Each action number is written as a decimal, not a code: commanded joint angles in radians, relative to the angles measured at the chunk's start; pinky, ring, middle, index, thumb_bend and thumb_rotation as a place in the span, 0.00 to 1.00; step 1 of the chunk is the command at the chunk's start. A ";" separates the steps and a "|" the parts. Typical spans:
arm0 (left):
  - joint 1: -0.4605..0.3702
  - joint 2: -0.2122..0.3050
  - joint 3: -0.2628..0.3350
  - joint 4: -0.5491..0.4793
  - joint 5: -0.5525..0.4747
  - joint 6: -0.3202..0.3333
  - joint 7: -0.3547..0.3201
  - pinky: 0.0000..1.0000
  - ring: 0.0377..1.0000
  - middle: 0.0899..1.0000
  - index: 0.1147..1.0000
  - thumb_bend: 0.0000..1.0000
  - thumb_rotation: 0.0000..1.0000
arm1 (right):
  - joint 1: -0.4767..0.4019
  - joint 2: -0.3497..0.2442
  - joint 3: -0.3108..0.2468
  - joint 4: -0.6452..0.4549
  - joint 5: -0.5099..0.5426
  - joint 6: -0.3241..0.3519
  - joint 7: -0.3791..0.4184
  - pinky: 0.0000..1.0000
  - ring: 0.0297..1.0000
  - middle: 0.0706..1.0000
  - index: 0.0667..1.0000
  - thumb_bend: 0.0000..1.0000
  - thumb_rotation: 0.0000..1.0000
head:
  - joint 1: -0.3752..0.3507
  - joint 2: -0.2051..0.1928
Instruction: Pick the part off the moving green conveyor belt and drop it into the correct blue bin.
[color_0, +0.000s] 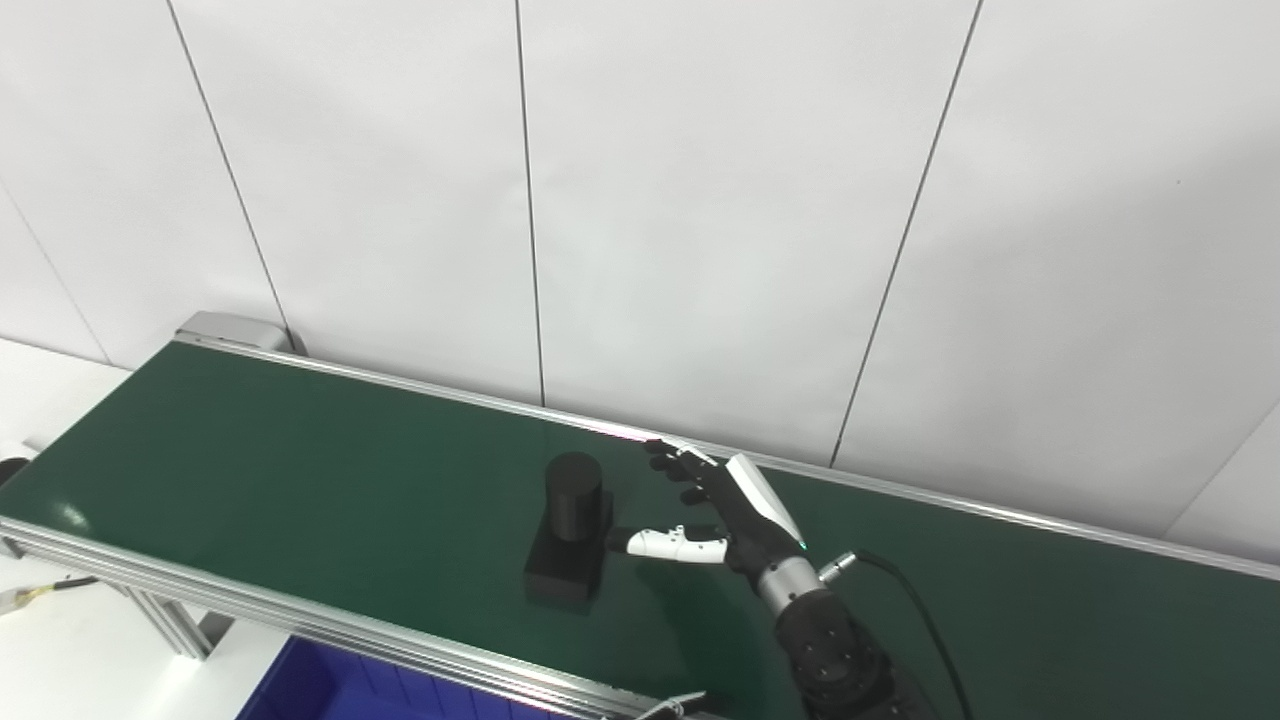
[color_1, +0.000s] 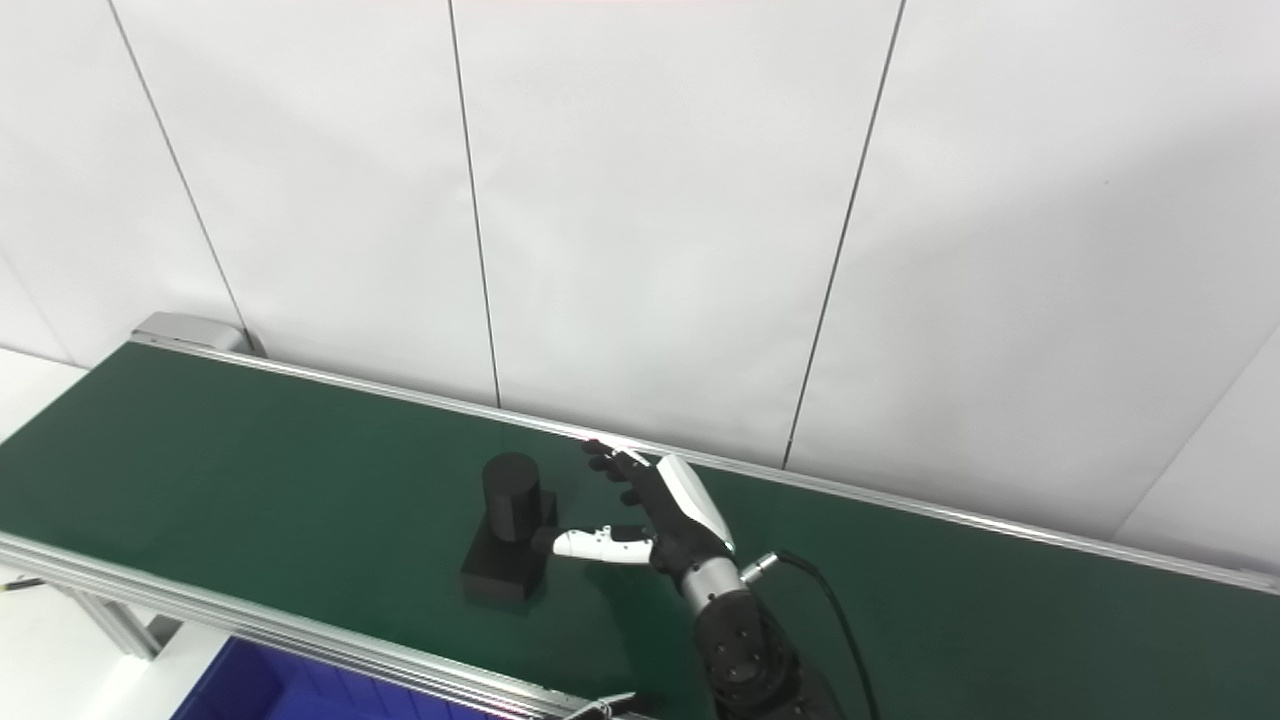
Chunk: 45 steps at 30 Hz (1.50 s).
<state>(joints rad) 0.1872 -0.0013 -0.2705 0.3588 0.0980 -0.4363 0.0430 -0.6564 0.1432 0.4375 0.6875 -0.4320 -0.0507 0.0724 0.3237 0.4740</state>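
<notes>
A black part (color_0: 570, 530), an upright cylinder on a rectangular block, stands on the green conveyor belt (color_0: 300, 460) near its front half. My right hand (color_0: 725, 515) hovers just to the right of it, open, with its fingers spread toward the back rail. Its white thumb (color_0: 665, 543) points left and reaches the block's right side; whether it touches I cannot tell. Nothing is held. Only the tip of the left hand shows in both views.
A blue bin (color_0: 330, 685) sits below the belt's front aluminium rail (color_0: 200, 585) at the bottom left, mostly cut off. A white panelled wall rises right behind the belt. A small pale tip (color_0: 680, 705) at the bottom edge is part of my left hand.
</notes>
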 joint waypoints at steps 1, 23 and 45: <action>-0.035 -0.006 0.001 -0.020 0.004 -0.034 0.025 0.70 0.76 0.79 0.81 0.91 0.67 | -0.063 0.031 0.006 -0.008 -0.010 -0.054 -0.018 0.79 0.85 0.84 0.87 0.86 0.49 | 0.002 0.001; -0.028 -0.012 -0.023 -0.030 0.013 -0.034 0.048 0.68 0.76 0.79 0.81 0.90 0.67 | -0.092 0.060 0.023 0.112 -0.068 -0.078 -0.134 0.76 0.82 0.83 0.83 0.81 0.38 | 0.012 0.013; -0.017 -0.008 -0.025 -0.047 0.004 -0.034 0.047 0.70 0.77 0.81 0.81 0.89 0.67 | -0.035 0.094 -0.046 0.100 -0.048 -0.182 -0.370 0.45 0.44 0.45 0.45 0.52 0.00 | 0.006 0.026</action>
<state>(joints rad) 0.1895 -0.0047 -0.3004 0.3545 0.1087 -0.4366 0.0682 -0.6703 0.2067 0.3973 0.8282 -0.4889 -0.1682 -0.2774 0.3283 0.4985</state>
